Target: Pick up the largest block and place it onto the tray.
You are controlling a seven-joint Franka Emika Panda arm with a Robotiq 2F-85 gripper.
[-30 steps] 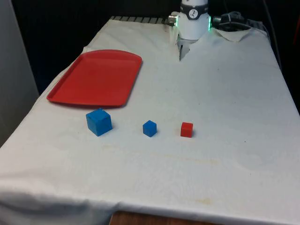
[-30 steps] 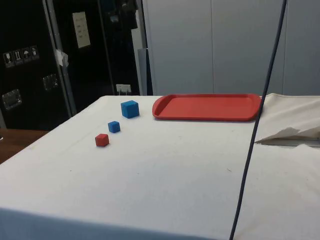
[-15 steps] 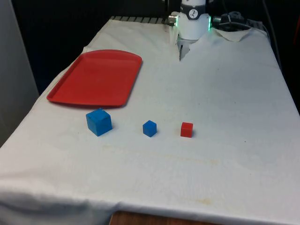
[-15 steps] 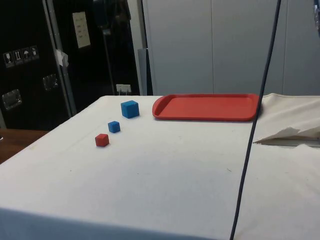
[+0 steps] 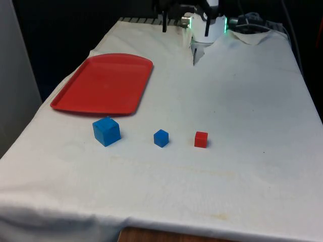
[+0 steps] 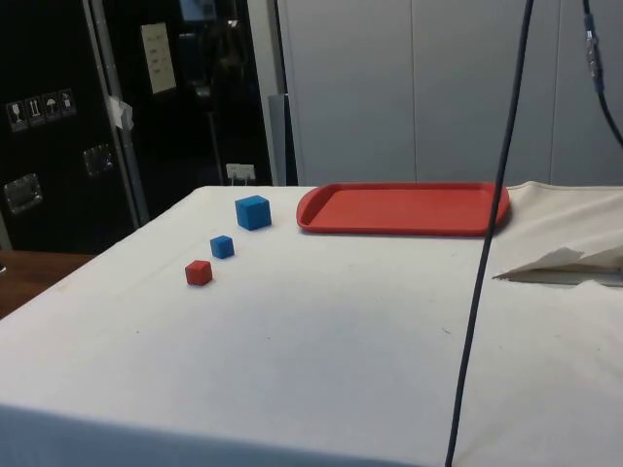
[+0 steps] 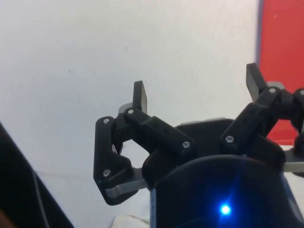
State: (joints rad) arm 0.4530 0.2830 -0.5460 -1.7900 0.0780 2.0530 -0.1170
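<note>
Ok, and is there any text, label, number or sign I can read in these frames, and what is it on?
No text can be read.
White sheet on the dark cabinet door: printed lines, too small to read.
Small symbol stickers on the cabinet: pictograms, too small to make out.
Large blue block, small blue block, red block, red tray: no markings visible.

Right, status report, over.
Gripper open, empty, above the cloth. Large blue block untouched beside red tray. Small blue block and red block off the path.
</note>
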